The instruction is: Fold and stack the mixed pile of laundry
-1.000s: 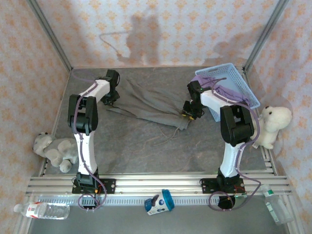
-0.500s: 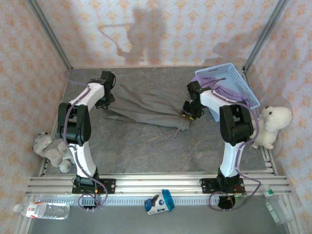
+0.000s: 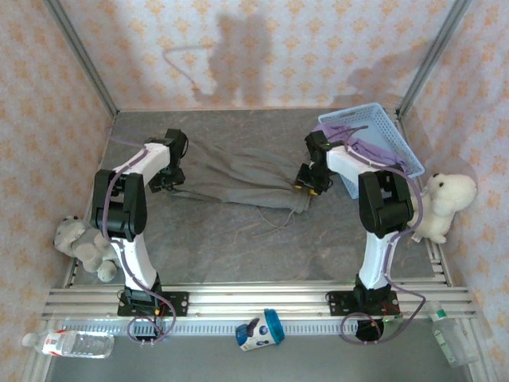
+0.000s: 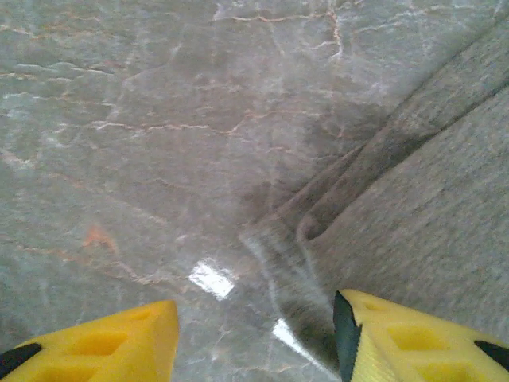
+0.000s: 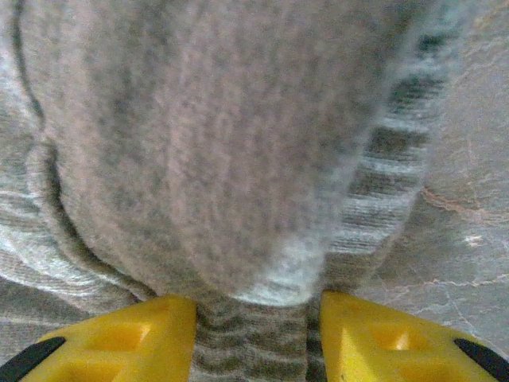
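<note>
The grey-olive garment [image 3: 238,171] lies spread across the far middle of the table. My left gripper [image 3: 163,181] is at its left end. In the left wrist view it [image 4: 254,350] stands open just above the table, and the garment's edge [image 4: 413,215] lies beside the right finger, not clamped. My right gripper [image 3: 306,181] is at the garment's right end. In the right wrist view it [image 5: 258,342] is part open around the ribbed band of the garment [image 5: 215,143], which bulges up in front of the fingers. The lavender T-shirt [image 3: 362,147] lies in the basket.
The light blue basket [image 3: 374,119] stands at the back right. A white plush toy [image 3: 445,203] sits at the right edge, a grey one [image 3: 87,245] at the left edge. Bottles [image 3: 75,344] and a can [image 3: 258,330] lie along the near rail.
My left gripper has swung left and nearer along the garment's left end and opened, letting the cloth go. The right gripper has stayed at the garment's right end.
</note>
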`<act>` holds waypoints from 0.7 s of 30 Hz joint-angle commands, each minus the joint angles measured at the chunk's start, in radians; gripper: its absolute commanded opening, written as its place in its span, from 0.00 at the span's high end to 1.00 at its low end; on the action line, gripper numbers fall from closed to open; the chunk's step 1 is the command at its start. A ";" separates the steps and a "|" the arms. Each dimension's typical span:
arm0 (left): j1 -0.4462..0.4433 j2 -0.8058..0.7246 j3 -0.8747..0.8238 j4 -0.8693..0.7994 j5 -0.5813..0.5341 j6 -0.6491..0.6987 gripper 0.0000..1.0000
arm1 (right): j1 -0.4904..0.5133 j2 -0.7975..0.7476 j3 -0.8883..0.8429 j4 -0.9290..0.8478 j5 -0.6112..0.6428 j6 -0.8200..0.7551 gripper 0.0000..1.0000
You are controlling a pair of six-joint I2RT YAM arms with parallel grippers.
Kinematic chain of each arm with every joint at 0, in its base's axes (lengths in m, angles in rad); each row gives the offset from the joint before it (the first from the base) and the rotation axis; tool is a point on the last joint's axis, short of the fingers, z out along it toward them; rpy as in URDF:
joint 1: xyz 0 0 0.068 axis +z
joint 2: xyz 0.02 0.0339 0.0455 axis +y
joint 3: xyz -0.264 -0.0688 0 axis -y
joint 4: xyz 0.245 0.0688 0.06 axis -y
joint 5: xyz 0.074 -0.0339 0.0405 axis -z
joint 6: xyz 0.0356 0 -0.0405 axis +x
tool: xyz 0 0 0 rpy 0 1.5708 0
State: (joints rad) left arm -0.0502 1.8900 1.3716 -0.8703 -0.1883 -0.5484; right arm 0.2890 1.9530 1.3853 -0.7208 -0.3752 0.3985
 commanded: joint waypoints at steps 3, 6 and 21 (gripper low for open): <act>-0.003 -0.105 0.049 0.022 0.068 -0.035 0.45 | 0.007 -0.068 0.066 -0.069 0.034 -0.024 0.54; -0.033 -0.099 0.074 0.100 0.173 -0.077 0.47 | 0.010 -0.070 0.079 -0.071 0.055 -0.018 0.55; -0.136 0.051 -0.080 0.237 0.185 -0.257 0.53 | 0.035 0.019 0.026 -0.012 0.090 -0.007 0.42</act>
State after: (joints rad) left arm -0.1936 1.9900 1.3579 -0.6449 0.0158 -0.7479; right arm 0.3141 1.9903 1.4517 -0.7361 -0.3340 0.3927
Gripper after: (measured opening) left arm 0.469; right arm 0.558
